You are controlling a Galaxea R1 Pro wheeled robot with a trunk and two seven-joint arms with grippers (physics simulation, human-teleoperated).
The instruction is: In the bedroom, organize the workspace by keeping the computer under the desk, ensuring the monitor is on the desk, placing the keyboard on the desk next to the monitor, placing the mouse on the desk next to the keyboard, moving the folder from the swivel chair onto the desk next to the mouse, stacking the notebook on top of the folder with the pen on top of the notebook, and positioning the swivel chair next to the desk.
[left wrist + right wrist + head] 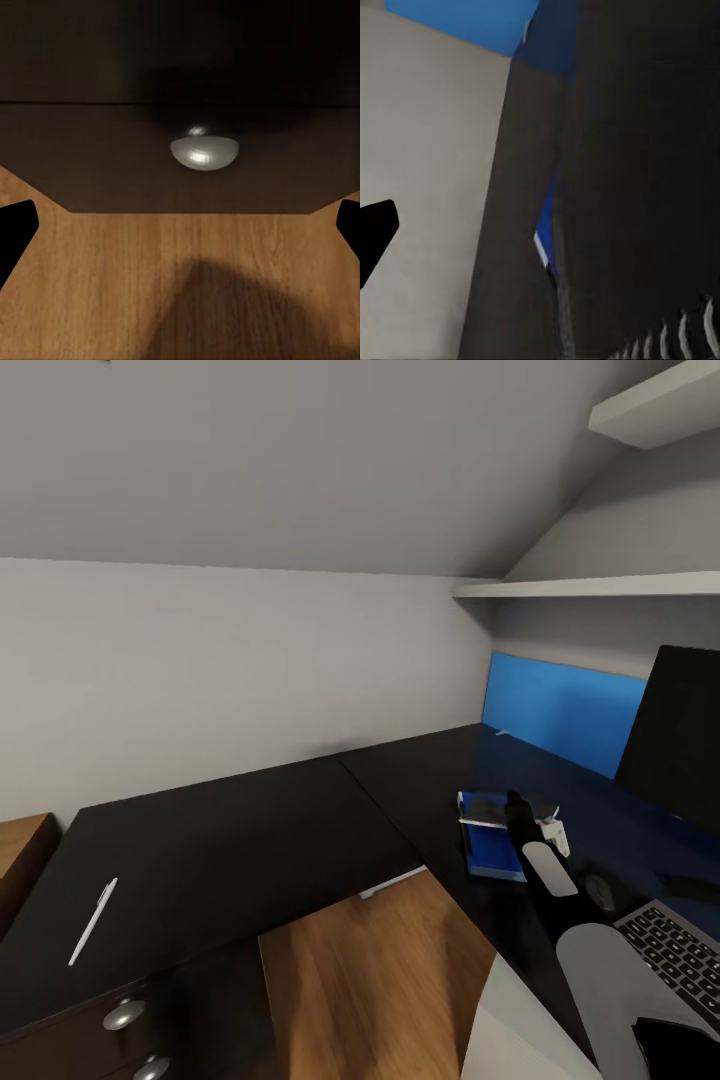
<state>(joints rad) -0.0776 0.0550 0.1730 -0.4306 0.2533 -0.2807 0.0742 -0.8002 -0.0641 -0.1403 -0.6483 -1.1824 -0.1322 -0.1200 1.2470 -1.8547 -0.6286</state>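
Notebook [497, 809] rests on folder [494, 847]; left fingers [16, 229] spread wide; right fingers' [376, 229] state unclear.

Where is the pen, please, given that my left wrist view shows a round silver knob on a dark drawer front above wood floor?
Observer: In the head view, the pen lies flat on top of the black drawer unit, above its knobs.
Operator: Thank you. Where is the folder?
Observer: The blue folder lies on the desk, with the right arm reaching over it.
Operator: Is the keyboard on the desk too?
Observer: Yes, the keyboard lies on the desk in front of the monitor.
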